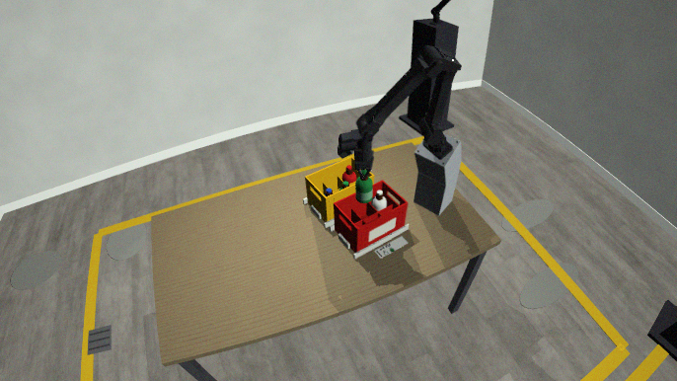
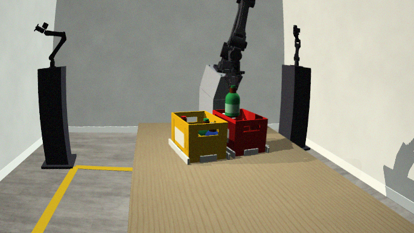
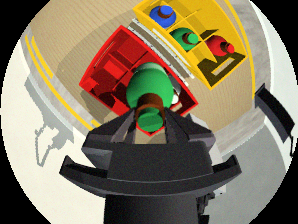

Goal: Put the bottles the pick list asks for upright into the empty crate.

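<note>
Pick list: a pale paper strip (image 1: 399, 245) lay by the red crate's near side, its print too small to read, with a green mark visible.
Red crate (image 1: 365, 240) (image 2: 247, 140) (image 3: 105, 47): it stood upright, divided inside, with open compartments toward the left and a white bottle (image 1: 379, 201) (image 3: 175, 98) toward the right.
Held bottle: a green, pale-labeled bottle (image 1: 364, 189) (image 2: 232, 102) (image 3: 149, 87) hung upright over the red crate, left of the white one; whether its base was below the rim could not be told.
Gripper (image 1: 364, 174) (image 2: 233, 87) (image 3: 150, 117): its fingers stood partly open, closed around the brown neck under the green cap.
Yellow crate (image 1: 318, 204) (image 2: 208, 145) (image 3: 192, 64): it stood upright just beyond, holding blue-, green- and red-capped bottles, with a narrow gap between crates.
Crate edges: low pale strips (image 1: 382, 241) (image 2: 178, 151) ran beside the bases.
Table (image 1: 237, 276) (image 2: 256, 193) (image 3: 65, 25): wood-grained, it stretched widely leftward.
Room: a gray pedestal (image 1: 434, 183) (image 2: 208, 87) rose at right; yellow floor tape (image 1: 247, 191) and pale walls lay beyond.
</note>
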### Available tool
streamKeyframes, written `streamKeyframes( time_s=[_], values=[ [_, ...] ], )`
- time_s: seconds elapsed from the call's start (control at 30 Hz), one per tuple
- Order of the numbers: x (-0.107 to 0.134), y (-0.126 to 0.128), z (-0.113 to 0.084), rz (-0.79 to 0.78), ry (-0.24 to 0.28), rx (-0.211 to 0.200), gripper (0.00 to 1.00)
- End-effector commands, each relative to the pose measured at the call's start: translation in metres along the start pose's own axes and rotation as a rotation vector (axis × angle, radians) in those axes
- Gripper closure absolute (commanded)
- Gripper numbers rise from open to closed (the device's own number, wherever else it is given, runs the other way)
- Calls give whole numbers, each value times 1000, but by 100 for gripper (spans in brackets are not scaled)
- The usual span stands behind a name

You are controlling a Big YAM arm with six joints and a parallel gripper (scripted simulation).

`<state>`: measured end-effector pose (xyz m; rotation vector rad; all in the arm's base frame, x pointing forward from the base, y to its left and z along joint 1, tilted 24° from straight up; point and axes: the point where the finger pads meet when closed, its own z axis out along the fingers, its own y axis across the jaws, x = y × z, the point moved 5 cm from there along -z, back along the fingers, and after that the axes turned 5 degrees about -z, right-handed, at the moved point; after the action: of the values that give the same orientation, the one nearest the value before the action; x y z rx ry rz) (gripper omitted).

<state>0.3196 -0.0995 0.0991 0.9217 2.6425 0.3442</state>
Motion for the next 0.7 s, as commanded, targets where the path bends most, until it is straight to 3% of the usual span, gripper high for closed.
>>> streamKeyframes(
  time_s=[0.0,0.1,0.5,0.57,0.67],
  values=[
    [-22,16,-12,-22,-73,-24,100],
    [-4,6,6,-7,-19,-7,100],
    [-10,10,5,-20,-56,-19,100],
    [0,5,18,-8,-19,-6,100],
    [2,5,20,-8,-22,-7,100]
  ],
)
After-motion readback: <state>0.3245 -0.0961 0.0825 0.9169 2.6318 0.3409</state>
